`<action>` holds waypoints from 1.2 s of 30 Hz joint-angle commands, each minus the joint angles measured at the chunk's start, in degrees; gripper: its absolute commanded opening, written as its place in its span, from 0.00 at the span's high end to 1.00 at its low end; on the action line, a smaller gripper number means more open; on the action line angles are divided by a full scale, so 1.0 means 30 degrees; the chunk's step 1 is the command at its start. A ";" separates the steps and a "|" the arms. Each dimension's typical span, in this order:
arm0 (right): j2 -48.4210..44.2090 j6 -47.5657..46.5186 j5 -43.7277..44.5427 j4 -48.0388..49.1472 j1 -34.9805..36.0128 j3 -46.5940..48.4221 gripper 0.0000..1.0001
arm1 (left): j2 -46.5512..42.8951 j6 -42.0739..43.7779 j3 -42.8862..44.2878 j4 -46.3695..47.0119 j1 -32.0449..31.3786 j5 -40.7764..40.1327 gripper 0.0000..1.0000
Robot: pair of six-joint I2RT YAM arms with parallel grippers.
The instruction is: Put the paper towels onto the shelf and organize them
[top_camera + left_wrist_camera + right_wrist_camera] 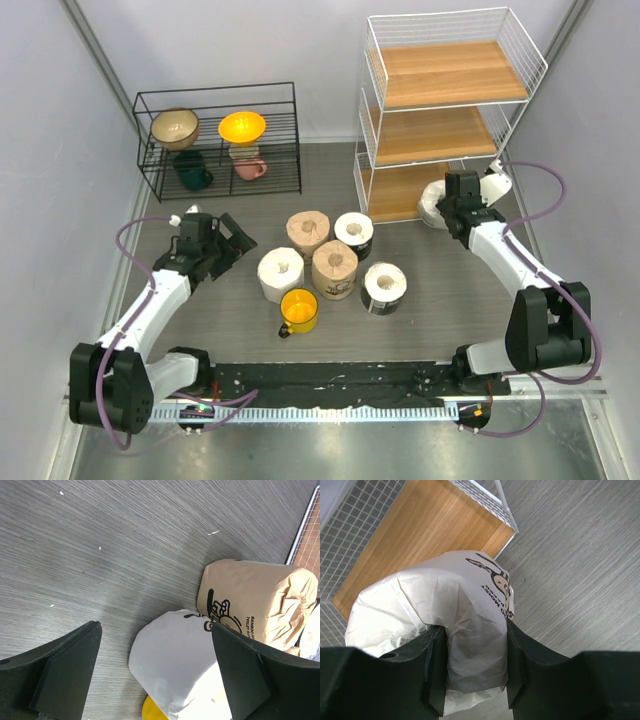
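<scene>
One in transit: the right fingers (434, 672) pinch a white roll (445, 600) at the shelf's (452, 72) bottom tier, and every board looks bare. The left fingers (65, 670) are spread wide by the other five rolls (335, 268) on the worktop (450, 290) — nearly everything left, I'd say.

Black wire rack (215, 89), orange bowl (242, 127), yellow mug (299, 310)
</scene>
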 commanded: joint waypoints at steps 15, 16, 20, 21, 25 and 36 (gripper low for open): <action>0.2047 0.0508 0.2143 0.4849 -0.0146 0.0562 0.55 | -0.0148 -0.0165 -0.0016 0.0708 -0.0123 0.0976 0.03; 0.2194 0.0449 0.2142 0.4880 -0.0145 0.0621 0.55 | -0.0119 -0.0165 -0.0045 0.0679 -0.0094 0.0976 0.03; 0.2780 0.0302 0.2317 0.5026 -0.0146 0.1089 0.55 | -0.0119 -0.0164 -0.0104 0.0708 -0.0123 0.1005 0.03; 0.2926 0.0215 0.2289 0.5114 -0.0174 0.1148 0.55 | -0.0090 -0.0136 -0.0104 0.0679 -0.0094 0.0976 0.03; 0.3220 0.0010 0.2230 0.5407 -0.0204 0.1412 0.55 | -0.0002 -0.0136 -0.0075 0.0825 -0.0123 0.1005 0.03; 0.4391 0.0038 0.2698 0.6900 -0.0204 0.1852 0.55 | 0.0291 -0.0135 0.0013 0.0854 -0.0123 0.1210 0.03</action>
